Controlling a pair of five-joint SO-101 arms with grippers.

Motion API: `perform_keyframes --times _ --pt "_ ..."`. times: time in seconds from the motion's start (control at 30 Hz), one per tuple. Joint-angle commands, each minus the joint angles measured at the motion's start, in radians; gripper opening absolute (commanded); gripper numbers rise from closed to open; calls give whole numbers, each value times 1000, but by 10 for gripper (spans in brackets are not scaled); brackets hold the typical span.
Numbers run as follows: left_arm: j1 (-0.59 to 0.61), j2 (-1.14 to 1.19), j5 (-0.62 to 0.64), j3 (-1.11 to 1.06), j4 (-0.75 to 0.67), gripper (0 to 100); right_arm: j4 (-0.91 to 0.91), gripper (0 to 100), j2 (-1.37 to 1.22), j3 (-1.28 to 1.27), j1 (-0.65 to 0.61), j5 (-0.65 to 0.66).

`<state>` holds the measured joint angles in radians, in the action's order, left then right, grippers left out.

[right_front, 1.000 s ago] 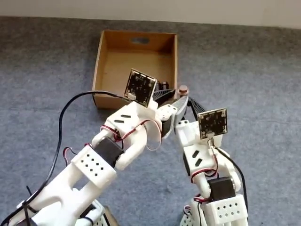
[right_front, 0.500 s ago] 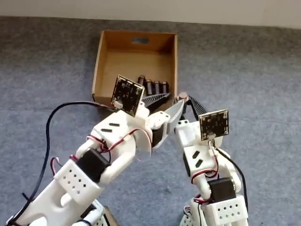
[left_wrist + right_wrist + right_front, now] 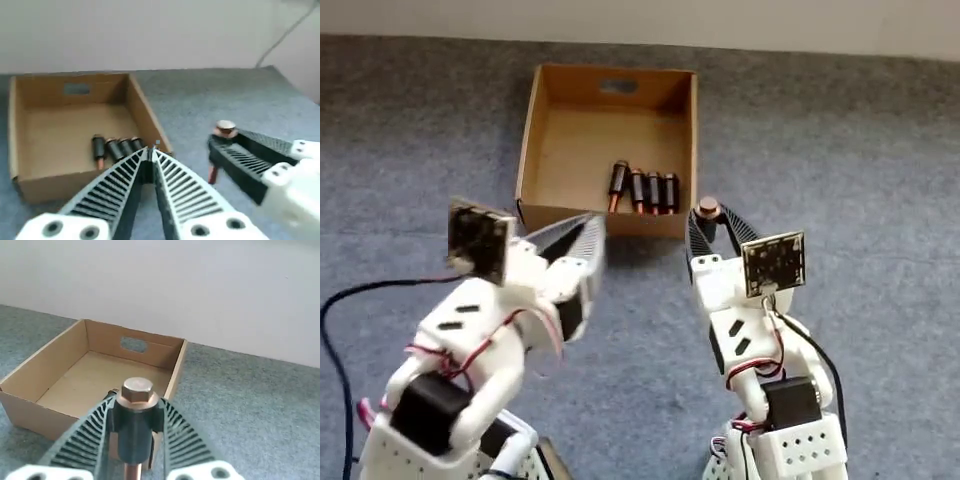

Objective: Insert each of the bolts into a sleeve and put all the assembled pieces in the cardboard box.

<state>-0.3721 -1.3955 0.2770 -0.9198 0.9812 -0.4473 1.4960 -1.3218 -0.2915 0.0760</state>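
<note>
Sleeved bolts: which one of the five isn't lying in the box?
The sleeved bolt held upright in the right gripper, just outside the cardboard box; the other four lie side by side inside it.

- High view: left arm point(image 3: 460, 380) and right arm point(image 3: 760, 350) both run off the bottom edge, so the bases are cut.
- Same view, centre right: only the bolt point(image 3: 708, 209) head shows. The rest is tucked between the right gripper point(image 3: 708, 214) fingers.
- Left gripper point(image 3: 592, 222) covers the lower-left stretch of the box point(image 3: 530, 130) near wall.
- Left wrist view: the fingertips sit over the right end of the pieces point(image 3: 117, 147). The row is a little soft but can be counted. The other gripper is blurry and cut by the right edge.
- Right wrist view: the sleeve point(image 3: 134, 432) and fingers block the middle of the near wall, and the bolt shank leaves at the bottom edge.
</note>
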Motion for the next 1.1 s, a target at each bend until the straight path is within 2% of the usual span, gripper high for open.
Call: perform_keyframes --times 0.0,0.07,0.13,0.23,0.4,0.6,0.77,1.07 --pt "165 -77 0 -160 87 27 -47 5 4 156 -4 -61" --pt "265 -117 0 -309 69 30 -104 5 2 251 -21 -123" --pt "331 -159 6 -450 -9 27 -136 5 -8 346 -44 -143" --pt "351 -228 6 -622 -112 27 -142 5 -125 476 -59 -140" --pt "352 -387 0 -762 -112 27 -142 5 -463 685 -64 -146" --pt "351 -404 0 -777 -71 27 -97 5 -883 803 -174 -273" --pt "351 -367 0 -777 -71 27 73 5 -1205 951 -193 -276" --pt "348 -351 0 -779 -69 27 76 5 -1718 1328 -216 -279"
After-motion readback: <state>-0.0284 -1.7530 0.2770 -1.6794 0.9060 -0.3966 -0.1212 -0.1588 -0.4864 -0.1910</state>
